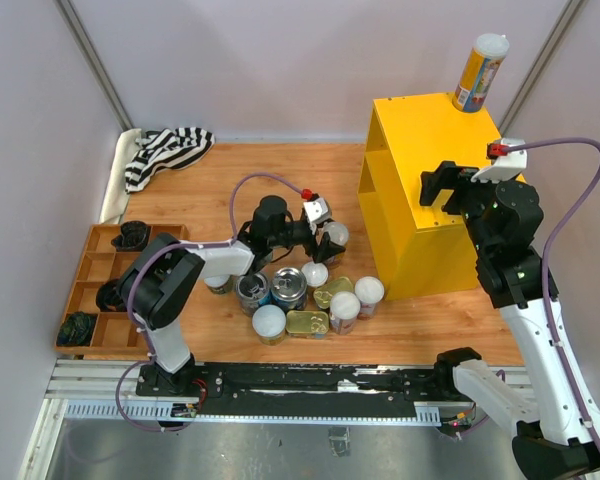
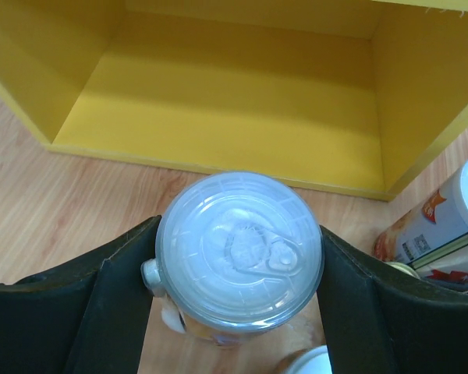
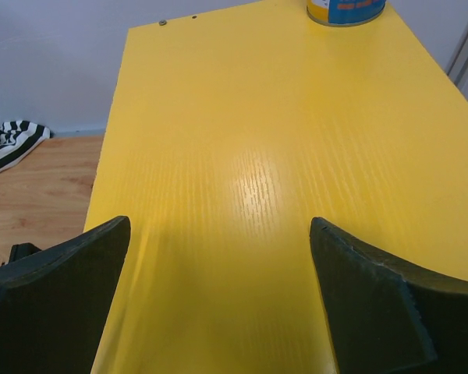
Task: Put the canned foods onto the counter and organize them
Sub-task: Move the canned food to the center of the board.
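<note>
My left gripper is shut on a tall white-lidded can, upright on the table just left of the yellow counter. In the left wrist view the can's lid fills the gap between the black fingers, facing the counter's lower shelf. My right gripper hovers open and empty over the counter's top. One tall yellow can stands on the top's far corner and also shows in the right wrist view. Several more cans cluster on the table: white-lidded tubes, blue silver-topped cans, flat gold tins.
A brown wooden compartment tray with small dark lumps lies at the left. A black-and-white striped cloth lies at the back left. Another can stands close in front of the held one.
</note>
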`<state>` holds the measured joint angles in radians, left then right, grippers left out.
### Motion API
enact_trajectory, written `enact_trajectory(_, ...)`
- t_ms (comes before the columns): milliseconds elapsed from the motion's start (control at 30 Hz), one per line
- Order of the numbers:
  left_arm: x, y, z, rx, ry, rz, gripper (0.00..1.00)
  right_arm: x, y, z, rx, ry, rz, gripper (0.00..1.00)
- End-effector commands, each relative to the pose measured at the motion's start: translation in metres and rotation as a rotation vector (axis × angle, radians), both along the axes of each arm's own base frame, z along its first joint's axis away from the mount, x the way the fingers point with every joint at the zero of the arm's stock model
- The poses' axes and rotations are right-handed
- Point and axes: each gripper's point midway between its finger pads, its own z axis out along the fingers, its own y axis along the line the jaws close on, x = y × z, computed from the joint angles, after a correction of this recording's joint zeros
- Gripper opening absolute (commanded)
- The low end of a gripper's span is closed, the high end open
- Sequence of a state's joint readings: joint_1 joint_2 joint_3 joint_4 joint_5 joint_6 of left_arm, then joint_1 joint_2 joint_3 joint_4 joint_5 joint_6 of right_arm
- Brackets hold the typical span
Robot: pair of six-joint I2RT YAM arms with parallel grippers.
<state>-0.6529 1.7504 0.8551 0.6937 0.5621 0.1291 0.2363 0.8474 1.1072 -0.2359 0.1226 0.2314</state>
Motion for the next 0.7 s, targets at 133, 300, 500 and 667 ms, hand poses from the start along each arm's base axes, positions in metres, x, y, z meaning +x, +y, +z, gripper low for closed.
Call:
enact_trajectory(133,0.019,-0.004,-0.010,0.137,-0.115,-0.096,0.82,-0.002,0.008,0.008,-0.023,-0.045,0.047,0.98)
enact_trajectory(300,0.029,0.005,-0.009,0.148,-0.154,-0.046,0.99,-0.001,0.009,0.008,-0.035,-0.044,0.054,0.98)
enact_trajectory(500,0.036,0.022,-0.008,0.132,-0.132,0.048,1.00,-0.001,0.010,0.008,-0.038,-0.049,0.061,0.98)
enact_trajectory(667,0.052,0.044,-0.015,0.144,-0.131,0.229,1.00,0.000,0.012,0.007,-0.036,-0.046,0.071,0.98)
